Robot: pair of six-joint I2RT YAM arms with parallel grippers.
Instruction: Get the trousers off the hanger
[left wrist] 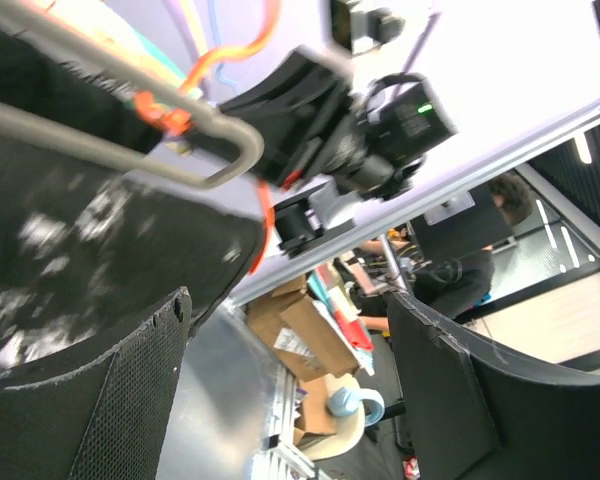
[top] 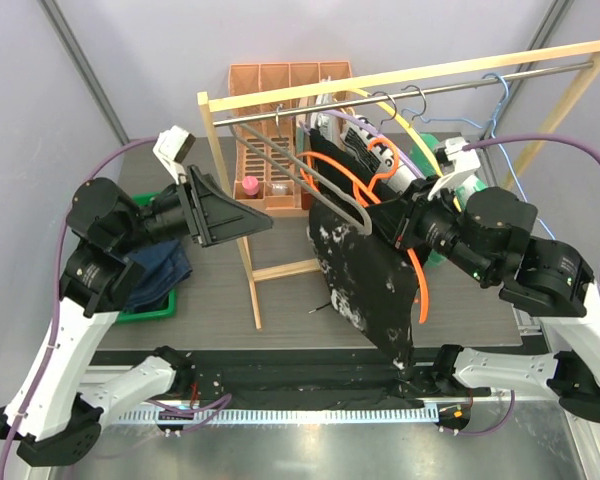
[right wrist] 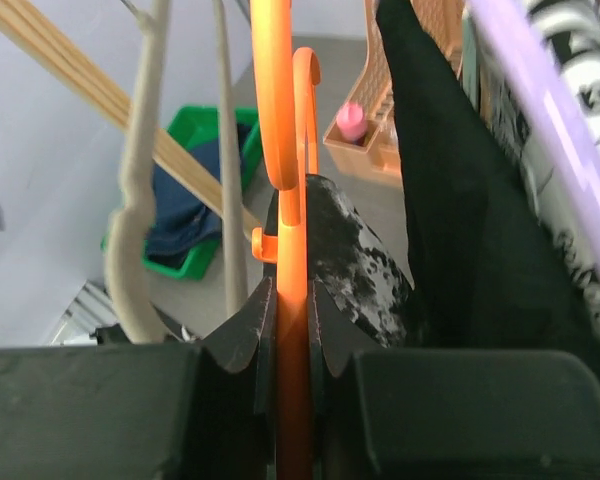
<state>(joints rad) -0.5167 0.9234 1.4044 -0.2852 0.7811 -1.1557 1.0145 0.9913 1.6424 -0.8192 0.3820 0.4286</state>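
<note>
The black trousers with white speckles [top: 365, 275] hang over an orange hanger [top: 420, 285] at the middle of the rack. Their lower end reaches the table's near edge. My right gripper [top: 398, 228] is shut on that hanger's orange bar [right wrist: 292, 250], with the speckled cloth [right wrist: 365, 265] just beyond the jaws. My left gripper [top: 230, 215] is open in the air left of the garments, with nothing between its fingers [left wrist: 130, 400]. In the left wrist view the speckled trousers [left wrist: 70, 250] hang ahead on the left. The navy blue trousers [top: 160, 270] lie in a green bin [top: 145, 312].
A wooden rack [top: 245, 235] carries a metal rail [top: 450, 90] with an empty grey hanger [top: 330, 195], a plain black garment [right wrist: 460, 200], a lettered cloth [top: 375, 150] and wire hangers [top: 500, 100]. An orange crate [top: 280, 110] stands behind it.
</note>
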